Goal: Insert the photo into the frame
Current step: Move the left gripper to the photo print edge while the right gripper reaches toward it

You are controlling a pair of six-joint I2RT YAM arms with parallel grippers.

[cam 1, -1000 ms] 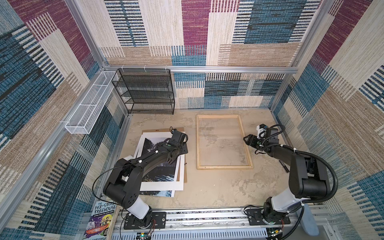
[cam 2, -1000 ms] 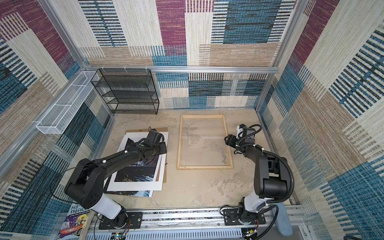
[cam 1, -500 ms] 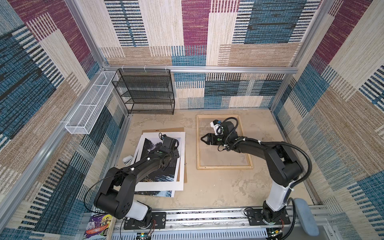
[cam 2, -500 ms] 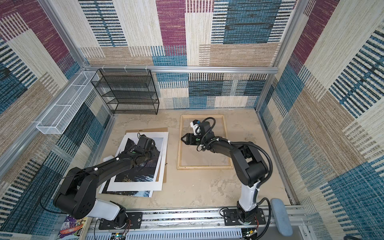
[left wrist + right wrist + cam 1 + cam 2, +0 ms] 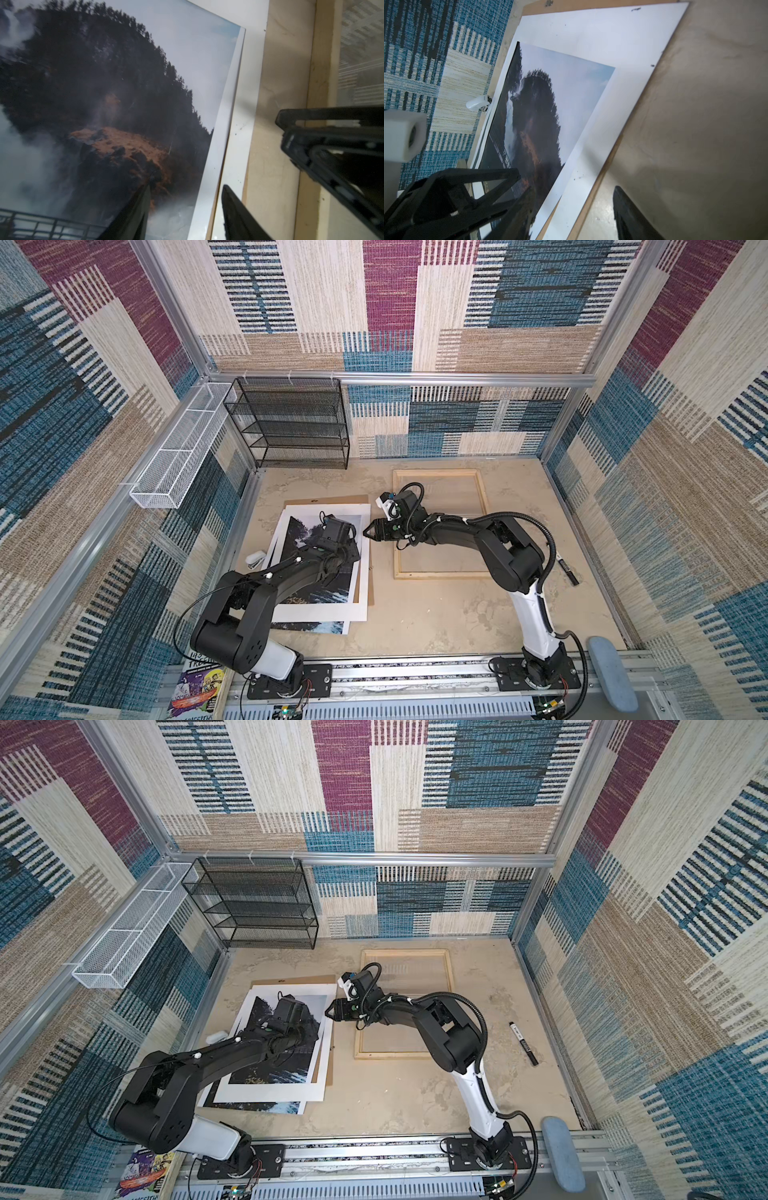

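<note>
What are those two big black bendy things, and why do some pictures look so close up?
They are a left robot arm and a right robot arm, standing at a table's edge. Two pictures look down from above, nearly the same view. The other two come from a little camera on each wrist, so they look close up. Each arm ends in a pincer, its tool. The left tool is open above the photo, a waterfall print lying under a white mat on a brown backing board. The right tool is open too, pointing at that pile's edge. Neither holds anything. Beside the pile lies the wooden frame, where the photo should go. A black marker and a small white stapler lie there too.
</note>
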